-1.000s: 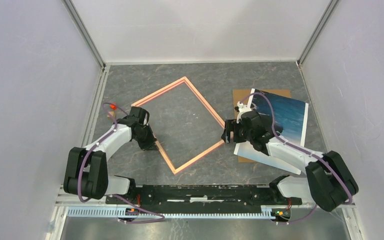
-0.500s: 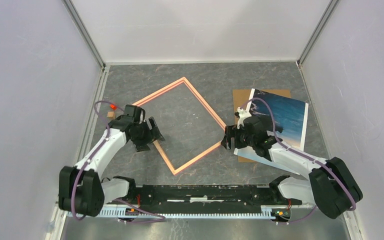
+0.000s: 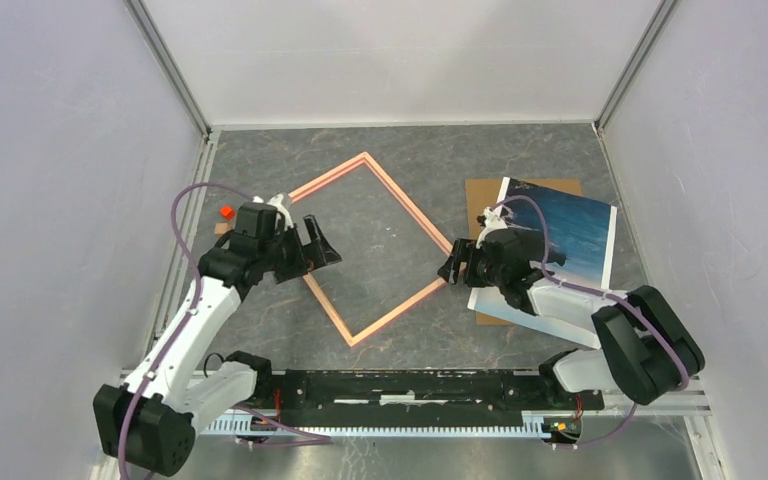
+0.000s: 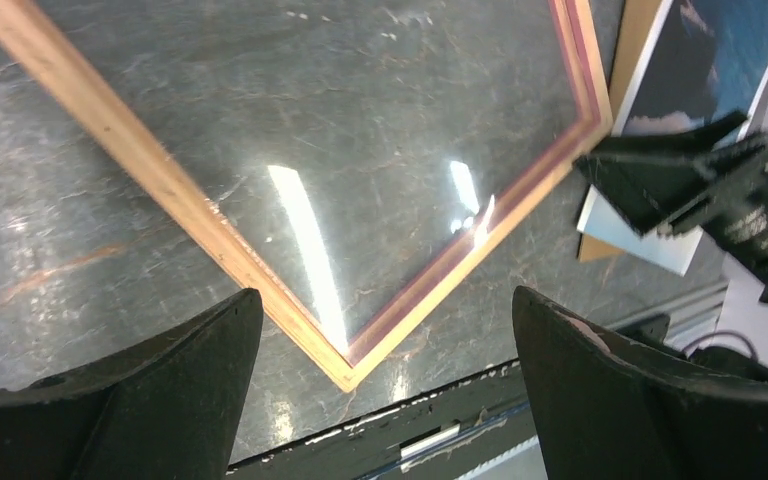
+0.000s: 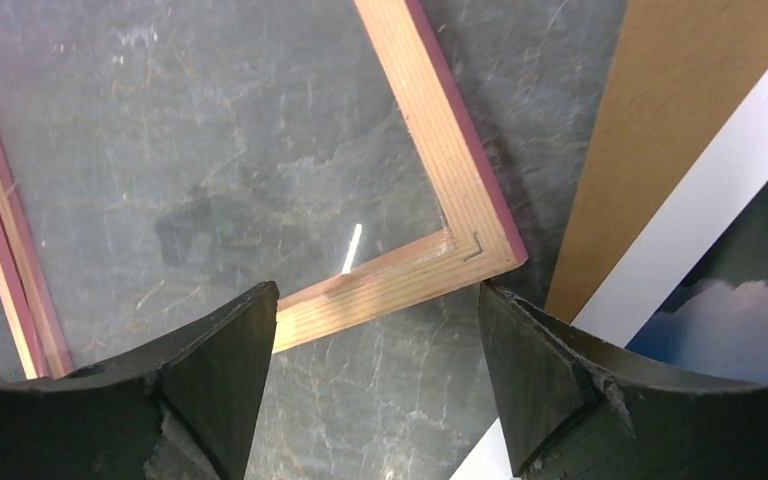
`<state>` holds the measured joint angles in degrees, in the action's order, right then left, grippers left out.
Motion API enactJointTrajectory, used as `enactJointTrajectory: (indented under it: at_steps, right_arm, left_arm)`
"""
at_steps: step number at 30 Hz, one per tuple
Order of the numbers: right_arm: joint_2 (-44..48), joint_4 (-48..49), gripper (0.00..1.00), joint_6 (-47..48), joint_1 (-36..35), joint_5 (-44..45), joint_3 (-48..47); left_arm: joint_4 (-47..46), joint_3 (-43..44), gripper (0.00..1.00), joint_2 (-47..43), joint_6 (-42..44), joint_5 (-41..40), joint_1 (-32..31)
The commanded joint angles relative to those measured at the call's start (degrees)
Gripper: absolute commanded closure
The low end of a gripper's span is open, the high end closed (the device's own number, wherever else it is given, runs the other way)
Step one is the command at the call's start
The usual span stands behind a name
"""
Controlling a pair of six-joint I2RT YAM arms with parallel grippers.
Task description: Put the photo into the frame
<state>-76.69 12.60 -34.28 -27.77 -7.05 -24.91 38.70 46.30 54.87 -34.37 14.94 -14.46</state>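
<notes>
Hovering above frame (image 3: 407,205) corner: right pincer (image 3: 450,270)

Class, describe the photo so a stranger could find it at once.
Start at the right half of the grey table. A brown board lies there, the photo overlapping it. Unlike the plain board and the empty orange frame, it shows blue water.

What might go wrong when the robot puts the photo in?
The open right gripper hovers by a corner of the frame and might knock it askew. The photo lies on a brown backing board; a grab could drag the board along. The frame sits turned compared with the photo, so an edge may catch on a rail.
</notes>
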Motion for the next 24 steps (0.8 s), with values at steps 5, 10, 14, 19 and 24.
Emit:
enactJointTrajectory:
  at_steps: [5, 10, 14, 19, 24]
  right_arm:
    - [-10.67, 3.08, 0.21, 9.54, 4.91, 3.27, -13.33]
    - [-20.73, -3.28, 0.18, 16.86, 8.17, -0.64, -28.14]
    - [-22.96, -11.63, 0.16, 19.47, 9.81, -2.98, -35.27]
    - [-17.48, -9.13, 0.12, 21.33, 9.76, -6.65, -29.40]
    - [-16.33, -11.09, 0.10, 25.84, 9.78, -4.74, -29.23]
  left_arm:
    - [-6.55, 9.80, 0.00, 10.13, 3.50, -2.48, -4.39]
    - [-10.04, 20.56, 0.00, 18.24, -2.93, -12.12, -3.26]
    - [-22.54, 19.76, 0.00, 24.88, -13.73, -11.61, -2.94]
    - [-35.36, 19.16, 0.00, 33.98, -18.19, -8.62, -2.86]
    - [-29.81, 22.35, 0.00, 39.23, -8.20, -21.24, -1.14]
